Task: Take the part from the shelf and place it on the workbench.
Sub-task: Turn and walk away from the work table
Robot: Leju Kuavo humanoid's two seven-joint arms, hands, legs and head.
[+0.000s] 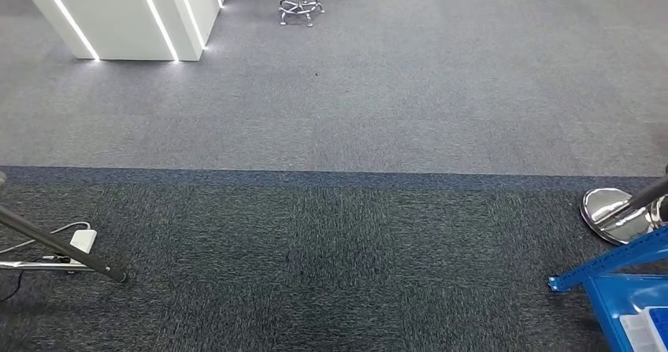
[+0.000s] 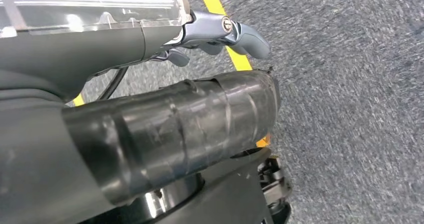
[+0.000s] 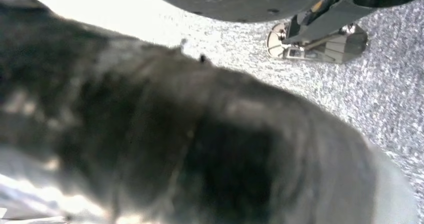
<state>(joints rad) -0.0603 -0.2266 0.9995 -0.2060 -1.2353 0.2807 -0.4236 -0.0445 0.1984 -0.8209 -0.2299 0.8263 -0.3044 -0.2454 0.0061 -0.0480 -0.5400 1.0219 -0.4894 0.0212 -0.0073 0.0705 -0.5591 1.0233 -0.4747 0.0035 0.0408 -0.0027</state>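
You are looking at an open office or showroom-style workspace fitted out for industrial work. Grey carpet tile (image 1: 378, 108) covers the floor, with a darker band (image 1: 331, 273) across the lower half of the frame. At upper left stands a white pillar (image 1: 130, 13) with lit strips along its edges. A chrome stool base (image 1: 300, 7) sits at top centre, another chrome base (image 1: 614, 213) at right. Blue steel shelving (image 1: 610, 261) juts in at lower right, and yellow floor tape (image 2: 220, 13) marks the carpet.
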